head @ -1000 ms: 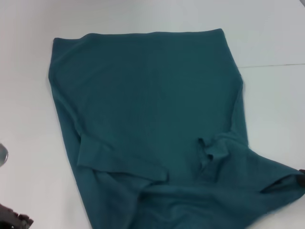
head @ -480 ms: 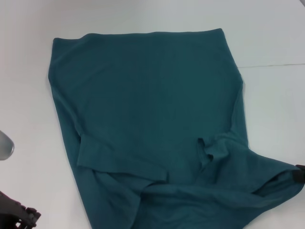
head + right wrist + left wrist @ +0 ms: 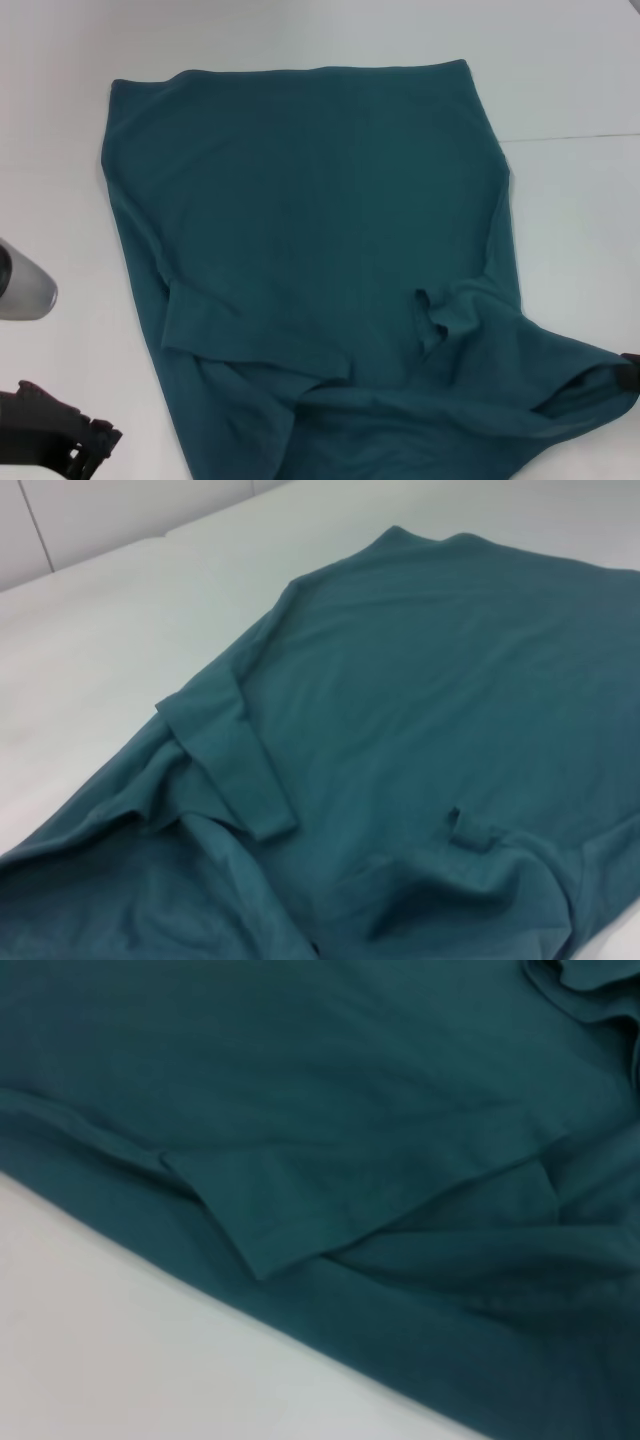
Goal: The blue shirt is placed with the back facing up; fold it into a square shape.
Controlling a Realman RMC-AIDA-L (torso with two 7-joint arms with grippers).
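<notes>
The blue shirt [image 3: 320, 250] is spread out on the white desk [image 3: 570, 220], plain side up, and no letters are seen on it. The far part lies flat and smooth, with a straight edge at the far end. The near part is bunched up, and both sleeves are folded in over the body: one sleeve flap [image 3: 250, 335] on the left side and a smaller crumpled one [image 3: 440, 315] on the right side. The left end effector [image 3: 85, 450] is seen low at the near left corner of the head view, on the desk side and just beside the shirt's near left edge, not touching it. It cannot be told if its fingers are open or closed. In the left wrist view the folded sleeve [image 3: 330, 1200] and the shirt's edge against the desk are seen up close, so this arm is judged to be the one getting ready to pick up cloth. The right end effector [image 3: 628, 372] is only a small dark bit at the right edge of the head view, right at the shirt's near right corner; it is holding the cloth there. The step in hand is judged to be the start of the long fold, with the sleeves already tucked in. Next, the near edge needs to be gripped at the left corner too, lifted, and laid over the far part so a square is made
</notes>
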